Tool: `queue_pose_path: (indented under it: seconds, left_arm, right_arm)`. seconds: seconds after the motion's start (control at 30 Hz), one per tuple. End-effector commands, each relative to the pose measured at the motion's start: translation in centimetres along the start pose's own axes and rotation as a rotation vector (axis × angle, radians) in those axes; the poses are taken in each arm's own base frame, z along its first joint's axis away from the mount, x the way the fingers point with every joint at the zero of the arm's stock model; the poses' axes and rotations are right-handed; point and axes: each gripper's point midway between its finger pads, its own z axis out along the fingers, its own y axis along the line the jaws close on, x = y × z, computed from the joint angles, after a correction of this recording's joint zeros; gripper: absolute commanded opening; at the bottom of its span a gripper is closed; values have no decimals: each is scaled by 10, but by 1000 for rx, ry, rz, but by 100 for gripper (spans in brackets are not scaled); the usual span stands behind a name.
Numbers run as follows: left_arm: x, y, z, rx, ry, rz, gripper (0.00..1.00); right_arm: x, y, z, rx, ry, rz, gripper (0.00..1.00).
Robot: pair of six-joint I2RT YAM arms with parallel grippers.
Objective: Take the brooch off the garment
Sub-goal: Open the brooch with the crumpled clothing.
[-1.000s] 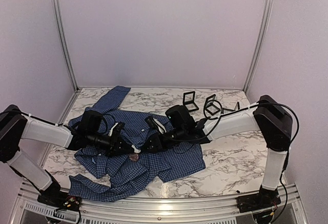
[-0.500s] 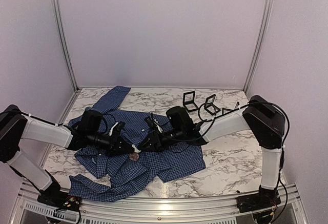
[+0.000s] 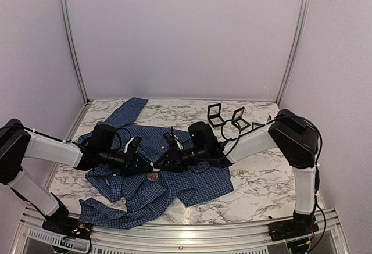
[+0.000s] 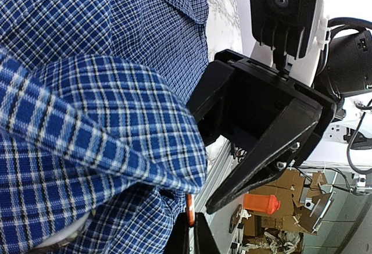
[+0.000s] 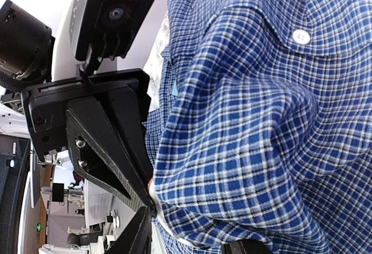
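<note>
The garment [image 3: 197, 181], a dark blue checked shirt, lies crumpled on the marble table. The brooch [image 3: 152, 176] is a small reddish-brown spot on it between my two grippers. My left gripper [image 3: 144, 166] is at the brooch. In the left wrist view, that gripper [image 4: 190, 224] is shut on the brooch's thin orange edge [image 4: 189, 206] under a shirt fold [image 4: 104, 126]. My right gripper [image 3: 164, 161] faces it closely. In the right wrist view, that gripper [image 5: 195, 231] is open at a raised fold of shirt [image 5: 261, 120].
Several small black square frame boxes [image 3: 215, 114] stand on the table [image 3: 261, 184] at the back right, behind the right arm. A shirt sleeve [image 3: 129, 110] reaches toward the back left corner. Metal posts frame the walls.
My right arm has shifted left, bringing its gripper closer to the left gripper over the brooch. The left arm has stayed still.
</note>
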Motion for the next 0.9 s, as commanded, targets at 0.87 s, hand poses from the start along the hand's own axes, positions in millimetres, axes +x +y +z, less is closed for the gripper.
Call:
queue_pose_path:
  seconds: [0.87]
  left_arm:
    - [4, -18, 1, 44, 2, 71, 0]
  right_arm:
    - [-15, 5, -2, -26, -57, 2, 20]
